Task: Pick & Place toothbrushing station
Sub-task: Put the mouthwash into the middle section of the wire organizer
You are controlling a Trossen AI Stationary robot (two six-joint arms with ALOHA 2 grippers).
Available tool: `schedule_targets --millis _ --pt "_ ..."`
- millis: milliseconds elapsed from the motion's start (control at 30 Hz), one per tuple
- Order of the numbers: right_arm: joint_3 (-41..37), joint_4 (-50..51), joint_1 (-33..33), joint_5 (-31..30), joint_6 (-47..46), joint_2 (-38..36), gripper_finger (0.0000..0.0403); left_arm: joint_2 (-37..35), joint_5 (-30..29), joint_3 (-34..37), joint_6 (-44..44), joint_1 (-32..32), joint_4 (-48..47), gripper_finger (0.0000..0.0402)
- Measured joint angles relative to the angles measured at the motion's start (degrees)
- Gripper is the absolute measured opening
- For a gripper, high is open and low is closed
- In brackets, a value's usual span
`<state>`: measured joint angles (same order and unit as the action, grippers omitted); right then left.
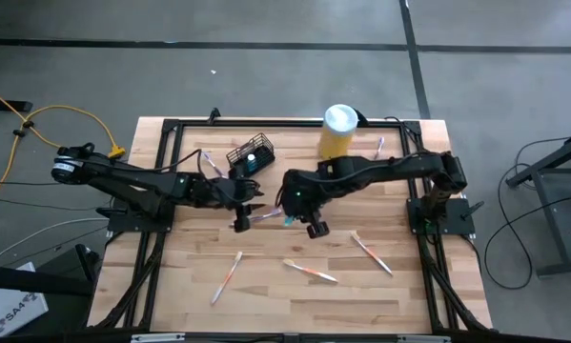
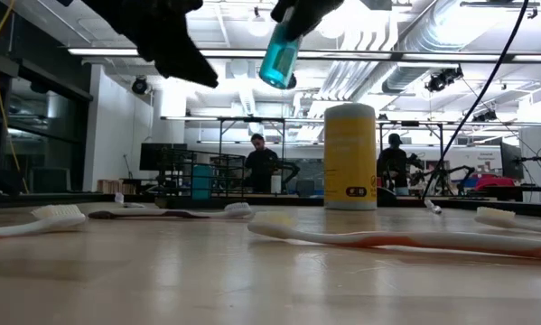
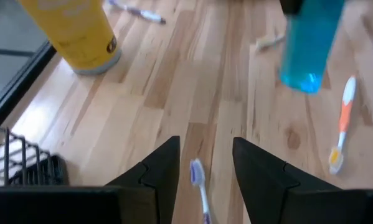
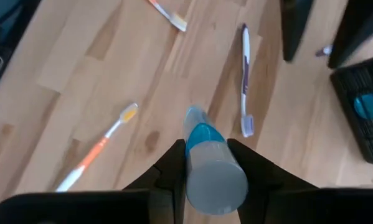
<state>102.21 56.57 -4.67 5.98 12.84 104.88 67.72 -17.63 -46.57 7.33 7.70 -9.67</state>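
Note:
The toothbrushing station, a small black wire-mesh holder (image 1: 250, 155) with something blue in it, rests on the table near the far edge, left of the yellow canister (image 1: 336, 133). It also shows in the right wrist view (image 4: 360, 106). My right gripper (image 4: 205, 152) is over the table's middle, shut on a translucent blue bottle (image 2: 279, 54). My left gripper (image 3: 205, 146) hovers open just left of it (image 1: 240, 217), touching nothing. A purple toothbrush (image 3: 200, 186), seen through the left gripper's gap, lies on the table below. My right gripper pinches the blue bottle's upper part (image 4: 206, 144) between its two fingers, one on each side. The fingers come from above, slanting down. The bottle hangs below them, slightly tilted, its rounded lower end (image 2: 275, 79) clear of the table.
Several toothbrushes lie scattered on the wooden table: an orange one (image 4: 99, 149), others near the front (image 1: 309, 272) and right (image 1: 371, 253). The yellow canister with a white lid stands at the far edge. Black frame rails (image 1: 161, 171) line the sides. People stand in the room beyond.

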Motion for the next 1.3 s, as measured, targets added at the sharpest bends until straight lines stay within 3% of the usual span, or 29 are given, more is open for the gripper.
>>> schedule_targets --millis 500,667,933,1300 --pt "0.00 -2.03 -1.27 -3.37 -2.14 0.00 0.0085 0.00 0.11 0.00 0.17 0.02 8.64 0.0142" --pt "-0.03 -1.15 -0.23 -2.97 -2.67 0.44 0.0085 0.00 0.11 0.00 0.39 0.02 8.63 0.0142" --pt "-3.68 1.14 1.40 -3.02 -8.18 0.55 0.0085 0.00 0.11 0.00 9.73 0.11 8.26 0.0142" --pt "-5.25 -2.55 1.31 -3.15 -7.03 0.02 0.0085 0.00 0.09 0.00 10.16 0.09 7.99 0.0142"
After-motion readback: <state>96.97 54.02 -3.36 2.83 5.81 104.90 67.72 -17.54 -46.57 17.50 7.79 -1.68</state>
